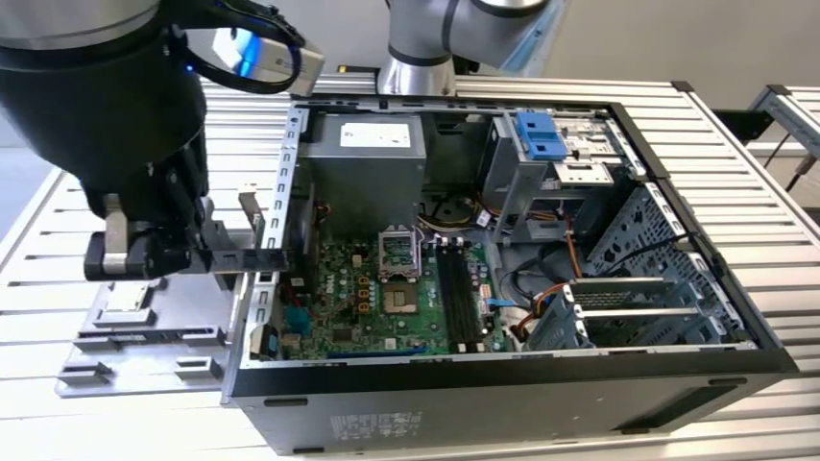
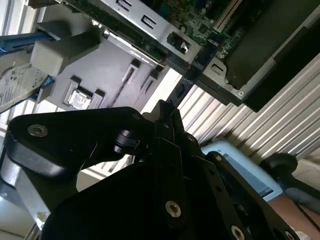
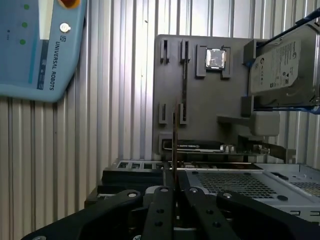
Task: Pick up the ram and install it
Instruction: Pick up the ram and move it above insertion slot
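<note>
In the exterior view my gripper (image 1: 248, 257) hangs at the left wall of the open computer case (image 1: 513, 394), above the grey fixture plate (image 1: 141, 341). It is shut on the ram (image 1: 252, 213), a thin stick sticking out level from the fingers. In the first wrist view the ram (image 3: 174, 140) shows edge-on as a narrow line rising from between the black fingers (image 3: 161, 200), over the fixture plate (image 3: 200, 105). The motherboard (image 1: 365, 298) lies inside the case with its long black slots (image 1: 456, 293) near the middle.
A small square silver chip (image 3: 216, 58) and a hard drive in a blue frame (image 3: 282, 65) sit on the fixture plate. A light blue pendant (image 3: 40, 45) lies on the slatted table. The case holds a power supply (image 1: 365, 163), a drive cage (image 1: 551, 144) and cables.
</note>
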`<state>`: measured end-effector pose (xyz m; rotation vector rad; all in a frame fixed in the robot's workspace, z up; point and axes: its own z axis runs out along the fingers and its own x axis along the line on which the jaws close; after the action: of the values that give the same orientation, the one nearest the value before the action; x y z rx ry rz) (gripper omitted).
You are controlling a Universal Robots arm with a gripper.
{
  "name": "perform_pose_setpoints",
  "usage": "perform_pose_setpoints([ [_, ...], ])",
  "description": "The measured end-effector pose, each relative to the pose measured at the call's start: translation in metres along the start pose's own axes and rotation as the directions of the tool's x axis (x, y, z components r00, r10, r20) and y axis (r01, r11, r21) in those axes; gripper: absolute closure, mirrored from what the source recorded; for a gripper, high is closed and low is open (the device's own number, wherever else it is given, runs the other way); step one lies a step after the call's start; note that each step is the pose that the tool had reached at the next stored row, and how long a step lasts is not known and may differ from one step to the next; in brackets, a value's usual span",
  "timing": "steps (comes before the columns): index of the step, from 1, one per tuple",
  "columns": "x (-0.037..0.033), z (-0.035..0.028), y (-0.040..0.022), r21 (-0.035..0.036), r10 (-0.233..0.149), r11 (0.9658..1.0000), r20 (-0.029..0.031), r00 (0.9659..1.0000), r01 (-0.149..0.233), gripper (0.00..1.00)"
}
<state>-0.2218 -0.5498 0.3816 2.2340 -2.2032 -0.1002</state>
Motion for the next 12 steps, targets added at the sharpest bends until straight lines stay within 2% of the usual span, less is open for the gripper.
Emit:
perform_pose_setpoints([
  [9,0.0005,-0.0020,-0.0418,-0.0072,0.000,1.0000,0.0001,1.0000,0.000,1.00],
  [12,0.0007,-0.0027,-0.0576,-0.0095,0.000,1.0000,0.0001,1.0000,0.000,1.00],
])
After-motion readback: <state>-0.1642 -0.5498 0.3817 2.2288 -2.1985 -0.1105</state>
